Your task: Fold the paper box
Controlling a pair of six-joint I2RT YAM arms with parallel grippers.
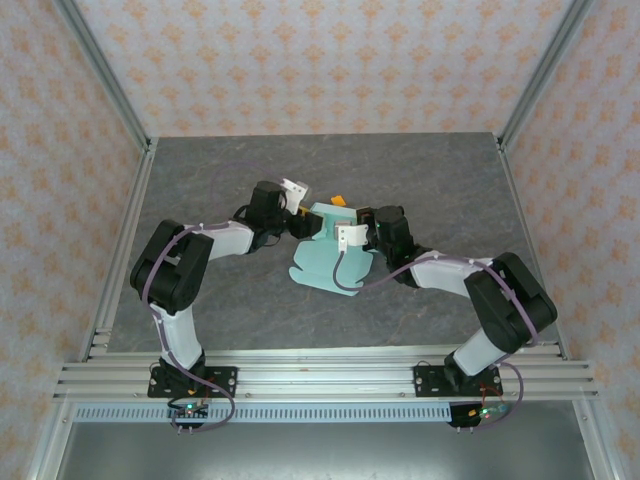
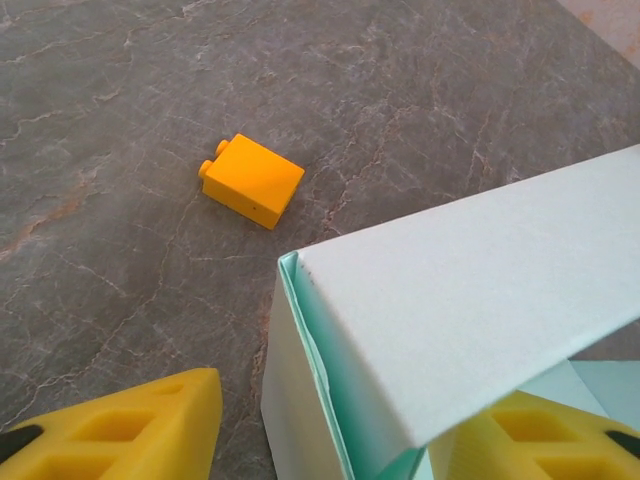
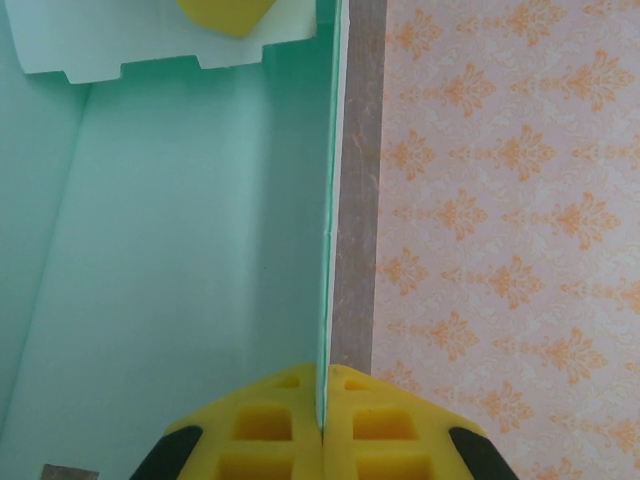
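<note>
My right gripper [image 3: 322,432] is closed tight on the paper box [image 1: 325,262]. The two yellow pads [image 3: 270,425] meet with only one thin edge of mint-green card between them. From that wrist the pinched panel runs straight up and away from my fingertips, standing on edge. Its pale green inner face spreads to the left, and a notched white flap edge crosses the top. To the right of the card I see a narrow strip of the grey table [image 1: 450,180] and then the patterned wall [image 3: 500,200].

My left gripper [image 2: 360,400] is partway open and straddles a raised corner of the box. One finger sits out on the bare table with a clear gap to the card wall, so on that side nothing is clamped. The other finger is tucked beneath a sloping white panel (I cannot tell whether it touches the card there).

From above, the box lies near the middle of the table, right between my two wrists. Its far part is lifted where I hold it, and its rounded near flaps are spread flat on the stone-grey surface towards my bases. A small orange cube [image 2: 252,180] rests on the table just beyond the box's far edge, apart from both the card and my fingers.
</note>
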